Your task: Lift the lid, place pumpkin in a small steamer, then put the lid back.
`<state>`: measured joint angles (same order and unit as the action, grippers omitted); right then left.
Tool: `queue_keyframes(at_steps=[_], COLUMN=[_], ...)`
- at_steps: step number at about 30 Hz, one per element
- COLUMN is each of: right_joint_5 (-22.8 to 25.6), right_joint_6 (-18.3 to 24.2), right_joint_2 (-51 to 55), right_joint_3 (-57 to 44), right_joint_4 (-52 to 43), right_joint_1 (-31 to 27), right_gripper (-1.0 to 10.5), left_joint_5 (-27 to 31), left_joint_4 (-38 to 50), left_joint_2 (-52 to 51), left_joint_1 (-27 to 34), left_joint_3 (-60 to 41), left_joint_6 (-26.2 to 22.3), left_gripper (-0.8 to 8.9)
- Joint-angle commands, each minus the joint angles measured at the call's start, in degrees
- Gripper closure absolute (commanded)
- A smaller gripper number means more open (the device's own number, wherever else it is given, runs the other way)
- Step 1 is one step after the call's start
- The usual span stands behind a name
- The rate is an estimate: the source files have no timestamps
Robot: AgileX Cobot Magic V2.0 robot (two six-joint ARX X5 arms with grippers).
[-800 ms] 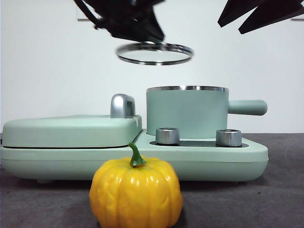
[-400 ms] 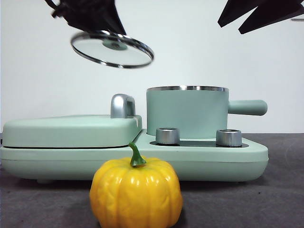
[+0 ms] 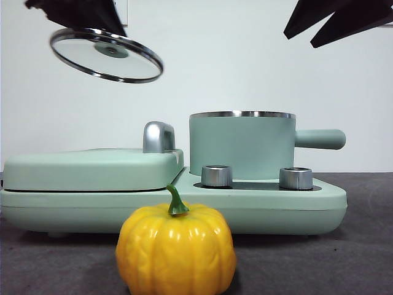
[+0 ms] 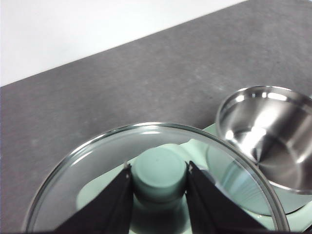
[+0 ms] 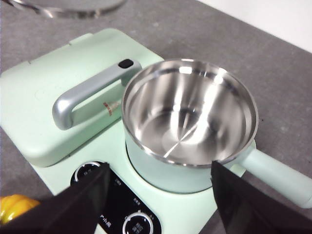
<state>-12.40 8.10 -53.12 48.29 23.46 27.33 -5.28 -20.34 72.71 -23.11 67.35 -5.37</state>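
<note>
Nearest the front camera sits the pumpkin (image 3: 175, 250), upright on the grey table (image 3: 344, 258) just in front of the mint-green cooker base (image 3: 258, 206), its green stem curling up over the base's front edge. It is touched by nothing. In the right wrist view only a yellow sliver of it shows at the picture's edge (image 5: 14, 207), beside the cooker's control panel.

Behind it, on the base, stands the small steamer (image 3: 241, 146), open and empty, its steel bowl bare in the right wrist view (image 5: 187, 114); its straight handle sticks out sideways, away from the flat griddle cover (image 3: 92, 169) with the chrome handle (image 3: 158, 136).

The right gripper (image 5: 158, 195) hangs above the steamer with its jaws spread wide and holding nothing. From it the pumpkin lies down and toward the front, on the near side of the cooker, so by my reading this is the arm nearer to the pick; it must descend past the base's front edge to reach it.

Farthest and highest, the left gripper (image 4: 158, 183) pinches the knob of the lid (image 4: 151, 165), which hangs tilted in the air above the griddle cover, well clear of the steamer (image 3: 105, 54).

The pumpkin's underside and far side are hidden, and both arms are cut off at the front view's top edge.
</note>
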Motion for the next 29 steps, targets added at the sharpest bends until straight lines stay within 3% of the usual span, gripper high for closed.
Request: queue_keyframes(at_steps=[1, 5, 11, 14, 20, 29], right_joint_5=[-0.2, -1.2, -7.6, -7.1, -4.0, -2.1], right_joint_6=[-0.5, 0.6, 7.3, 9.6, 9.5, 9.1], right_joint_2=[-0.3, -0.3, -1.0, -2.8, -8.6, -18.5], right_joint_3=[1.1, 1.1, 1.1, 1.1, 1.1, 1.1], right_joint_4=[0.1, 1.4, 5.6, 8.4, 9.5, 6.0], right_joint_1=[0.4, 0.5, 4.9, 10.1, 19.7, 26.6], right_gripper=[6.2, 6.2, 6.0, 5.4, 5.2, 5.2], left_joint_5=[0.0, 0.0, 0.0, 0.0, 0.0, 0.0], left_joint_4=[1.6, 1.9, 1.6, 1.2, 1.5, 1.5], left_joint_2=[-2.4, -6.1, -11.2, -12.4, -13.5, -13.6], left_joint_1=[0.9, 2.5, 4.1, 4.4, 4.4, 4.4], left_joint_3=[-1.5, -6.0, -10.7, -10.9, -10.9, -10.9], left_joint_6=[-0.8, -0.3, 0.5, 0.7, 0.7, 1.2], left_gripper=[8.03, 8.03, 8.04, 8.04, 8.04, 8.04])
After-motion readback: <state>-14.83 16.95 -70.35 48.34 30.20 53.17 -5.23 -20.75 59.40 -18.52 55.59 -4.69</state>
